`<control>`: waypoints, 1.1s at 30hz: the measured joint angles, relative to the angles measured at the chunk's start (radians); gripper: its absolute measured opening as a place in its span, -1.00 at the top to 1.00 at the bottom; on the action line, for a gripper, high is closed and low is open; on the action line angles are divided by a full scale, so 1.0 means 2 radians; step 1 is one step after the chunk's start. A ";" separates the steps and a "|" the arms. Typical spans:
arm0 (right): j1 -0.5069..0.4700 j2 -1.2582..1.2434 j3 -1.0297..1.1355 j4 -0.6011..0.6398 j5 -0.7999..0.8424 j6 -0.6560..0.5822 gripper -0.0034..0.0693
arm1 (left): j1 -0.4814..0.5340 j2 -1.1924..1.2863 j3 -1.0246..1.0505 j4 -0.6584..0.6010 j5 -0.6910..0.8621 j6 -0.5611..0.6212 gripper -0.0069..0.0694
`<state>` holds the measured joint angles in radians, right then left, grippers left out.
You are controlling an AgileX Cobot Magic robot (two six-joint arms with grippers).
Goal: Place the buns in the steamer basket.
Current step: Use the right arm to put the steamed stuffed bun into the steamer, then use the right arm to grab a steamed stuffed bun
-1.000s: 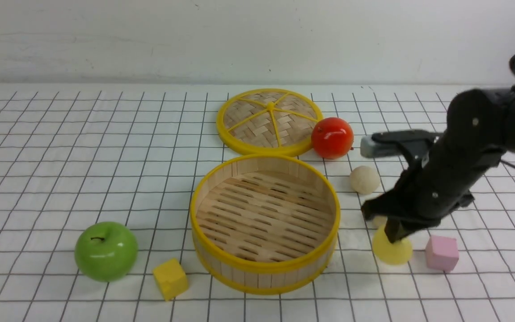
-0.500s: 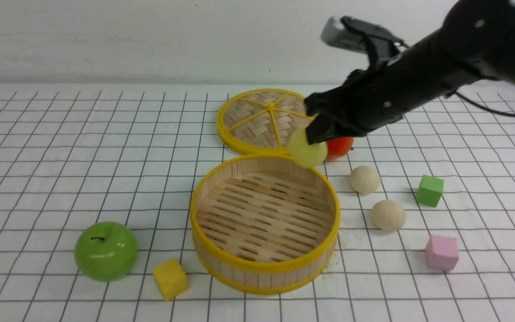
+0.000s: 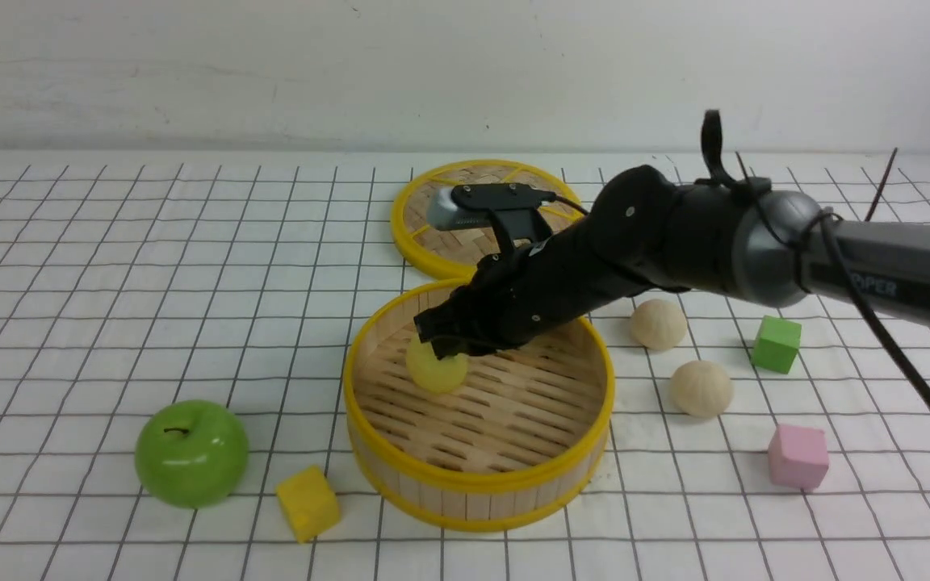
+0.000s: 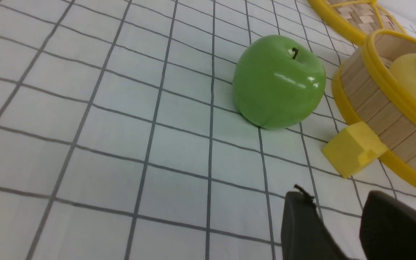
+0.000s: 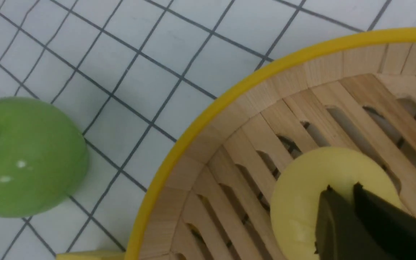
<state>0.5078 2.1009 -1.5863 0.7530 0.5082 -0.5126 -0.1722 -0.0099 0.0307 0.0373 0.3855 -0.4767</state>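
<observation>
My right gripper (image 3: 445, 349) is shut on the pale yellow bun (image 3: 435, 373) and holds it low inside the steamer basket (image 3: 477, 484), over the left part of its slatted floor. In the right wrist view the fingertips pinch the yellow bun (image 5: 302, 187) above the slats, inside the basket's rim (image 5: 193, 119). Two beige buns (image 3: 658, 323) (image 3: 701, 388) lie on the table to the right of the basket. My left gripper (image 4: 338, 196) is open and empty over the table, near the yellow cube; it does not show in the front view.
A green apple (image 3: 191, 453) and a yellow cube (image 3: 307, 502) lie left of the basket. The flat woven lid (image 3: 488, 216) lies behind it, partly covered by my right arm. A green cube (image 3: 776, 344) and a pink cube (image 3: 798, 457) lie at the right.
My right gripper lifted the yellow bun from the table at the right, carried it left over the basket rim and lowered it inside the basket. The two beige buns stayed put.
</observation>
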 joint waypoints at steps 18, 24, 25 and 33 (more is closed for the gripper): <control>-0.089 -0.116 -0.001 -0.118 0.119 0.004 -0.46 | 0.000 0.000 0.000 0.000 0.000 0.000 0.19; -0.162 -0.111 -0.001 -0.174 0.188 0.085 -0.38 | 0.000 0.000 0.000 0.000 0.000 0.000 0.19; -0.177 -0.106 -0.001 -0.178 0.196 0.105 -0.34 | 0.000 0.000 0.000 0.000 0.000 0.000 0.19; -0.199 -0.068 -0.001 -0.198 0.226 0.127 -0.10 | 0.000 0.000 0.000 0.000 0.000 0.000 0.19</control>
<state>0.1098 1.9659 -1.5874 0.3575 0.9595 -0.2589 -0.1722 -0.0099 0.0307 0.0373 0.3855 -0.4767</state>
